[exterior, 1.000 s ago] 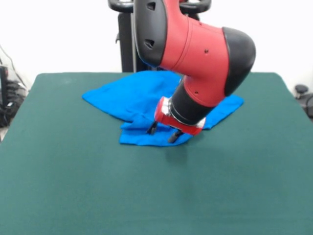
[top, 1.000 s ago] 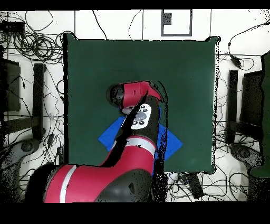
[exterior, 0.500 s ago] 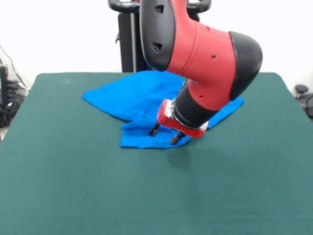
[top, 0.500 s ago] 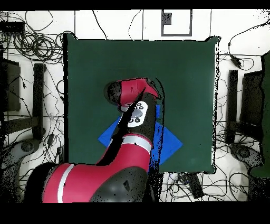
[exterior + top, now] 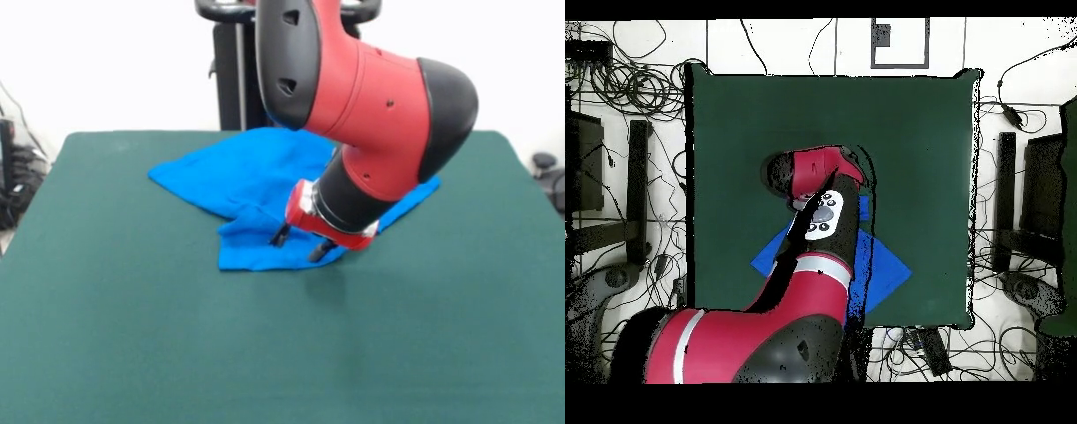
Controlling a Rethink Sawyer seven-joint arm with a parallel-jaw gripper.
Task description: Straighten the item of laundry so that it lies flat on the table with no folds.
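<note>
A bright blue cloth lay rumpled near the table's (image 5: 132, 336) far edge. The gripper (image 5: 300, 245), fingers spread, hung low over the cloth's near hem, poised to grasp. Next it likely needed to pinch that hem and draw it outward.

Plain bright blue cloth; dk green table (image 5: 132, 336); red/blk arm (image 5: 371, 97).

Front and overhead, shared table (image 5: 132, 353)
</note>
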